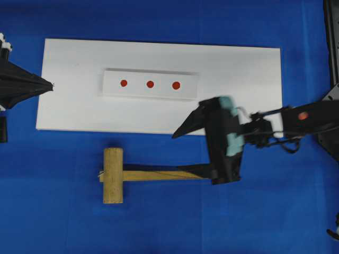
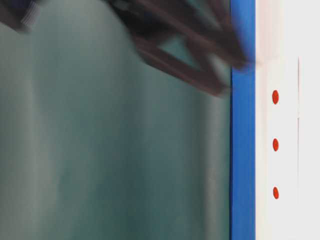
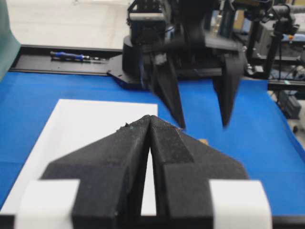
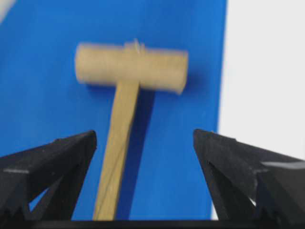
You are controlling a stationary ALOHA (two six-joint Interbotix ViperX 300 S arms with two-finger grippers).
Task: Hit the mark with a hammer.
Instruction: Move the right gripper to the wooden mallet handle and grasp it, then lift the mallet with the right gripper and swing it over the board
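We see the hammer (image 1: 127,175) lying flat on the blue bench (image 1: 53,211), just below the white board (image 1: 69,100) carrying three red marks (image 1: 150,84). Our right hand (image 1: 185,151) hangs spread wide above the handle's end, gripping nothing. Our left hand (image 3: 150,119) sits pinched closed at the board's left edge.

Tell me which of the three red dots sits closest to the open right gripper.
The rightmost red dot on the strip in the overhead view; the other two lie farther left from the right gripper.
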